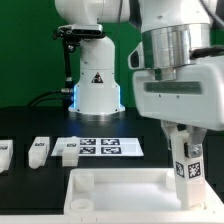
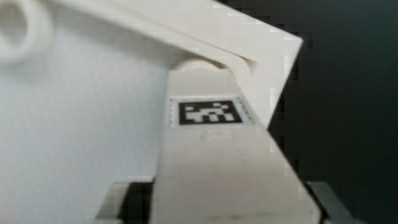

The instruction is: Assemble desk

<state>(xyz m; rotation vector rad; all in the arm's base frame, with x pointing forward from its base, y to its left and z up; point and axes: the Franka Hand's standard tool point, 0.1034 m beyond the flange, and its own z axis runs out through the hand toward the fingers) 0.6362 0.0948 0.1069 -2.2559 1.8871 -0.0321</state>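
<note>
While pinching upright leg (image 1: 185, 168), closed onto its sides, end effector (image 1: 183, 148) is hanging over tabletop (image 1: 110, 190) corner on exterior view's right; leg tip is meeting that corner. Beyond, loose legs (image 1: 38, 150), marker board (image 1: 100, 148) are lying on dark surface (image 1: 25, 125).

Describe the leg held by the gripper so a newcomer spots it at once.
Find the white tabletop in front. By its corner on the exterior view's right, one leg stands upright in the gripper. The other legs lie loose at that view's left.
</note>
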